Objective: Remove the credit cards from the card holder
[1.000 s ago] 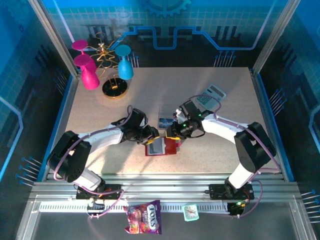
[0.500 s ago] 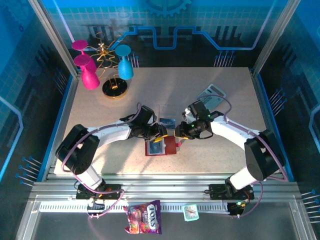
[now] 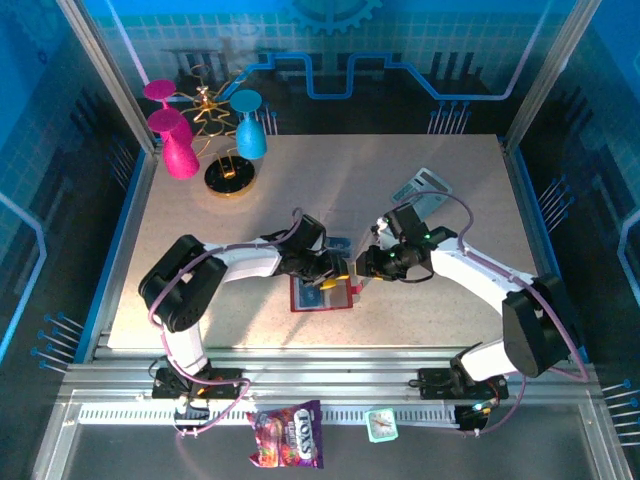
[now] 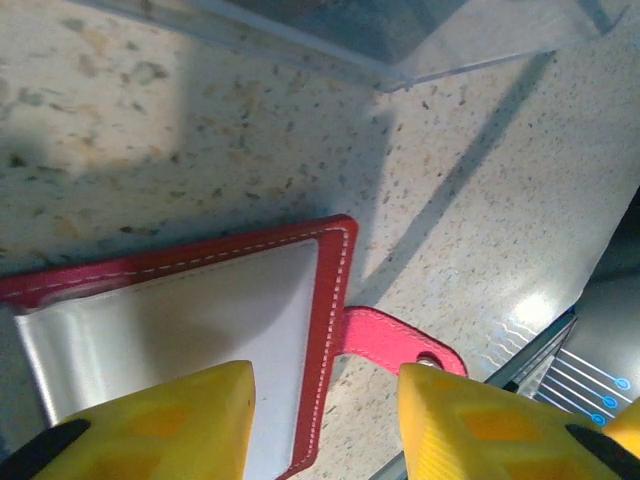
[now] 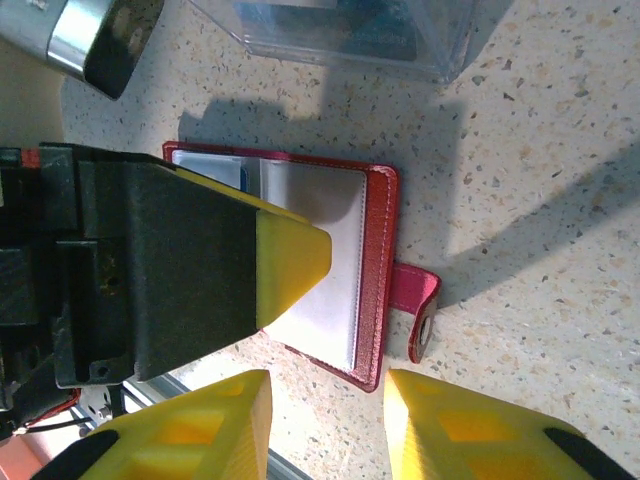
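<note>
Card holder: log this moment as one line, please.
card holder open flat on table | blue card edge in pocket | left end effector open over holder | right end effector open near snap tab

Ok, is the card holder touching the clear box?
Apart. Right wrist view shows bare table between the card holder and the clear box.

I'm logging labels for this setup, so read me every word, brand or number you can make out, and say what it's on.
"FOX'S": on the purple candy bag, as best it reads.
Calculator: keys too small to read.
Small teal packet: print too blurred to read.
Red card holder: no text visible.
Clear box: contents too blurred to read.
</note>
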### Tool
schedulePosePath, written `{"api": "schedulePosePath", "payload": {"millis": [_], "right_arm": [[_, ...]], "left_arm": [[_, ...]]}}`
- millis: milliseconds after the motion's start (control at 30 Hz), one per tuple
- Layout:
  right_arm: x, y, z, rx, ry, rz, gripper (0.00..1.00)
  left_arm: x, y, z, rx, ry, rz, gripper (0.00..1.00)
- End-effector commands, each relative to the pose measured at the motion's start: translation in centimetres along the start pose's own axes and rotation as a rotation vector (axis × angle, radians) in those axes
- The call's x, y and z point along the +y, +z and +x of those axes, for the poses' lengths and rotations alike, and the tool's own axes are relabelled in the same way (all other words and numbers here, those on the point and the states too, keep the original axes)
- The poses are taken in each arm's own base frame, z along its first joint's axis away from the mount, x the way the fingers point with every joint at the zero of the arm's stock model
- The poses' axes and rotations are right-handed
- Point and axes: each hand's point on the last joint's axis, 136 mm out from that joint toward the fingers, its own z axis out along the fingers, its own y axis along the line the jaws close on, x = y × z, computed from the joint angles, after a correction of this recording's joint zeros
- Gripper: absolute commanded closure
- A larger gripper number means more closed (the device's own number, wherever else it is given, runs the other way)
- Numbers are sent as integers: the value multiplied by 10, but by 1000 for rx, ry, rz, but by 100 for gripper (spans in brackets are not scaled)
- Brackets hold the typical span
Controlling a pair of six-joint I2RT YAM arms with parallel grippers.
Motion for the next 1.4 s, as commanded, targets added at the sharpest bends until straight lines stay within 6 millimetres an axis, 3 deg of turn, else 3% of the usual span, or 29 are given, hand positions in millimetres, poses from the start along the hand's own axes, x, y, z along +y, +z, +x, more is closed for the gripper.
{"api": "schedulePosePath", "payload": {"millis": [0, 700, 767, 1367], "right_arm": [[-12, 0, 7, 11, 22, 24, 64], [2, 17, 5, 51, 36, -35, 64], [11, 18, -1, 43, 19, -47, 64], [53, 65, 2, 161, -59, -65, 64]], "left_arm": [[-15, 0, 0, 14, 9, 39, 57], [-5, -28, 5, -44, 4, 40, 57], [-2, -33, 5, -54, -1, 38, 57], [44, -77, 14, -157, -66, 10, 57]]}}
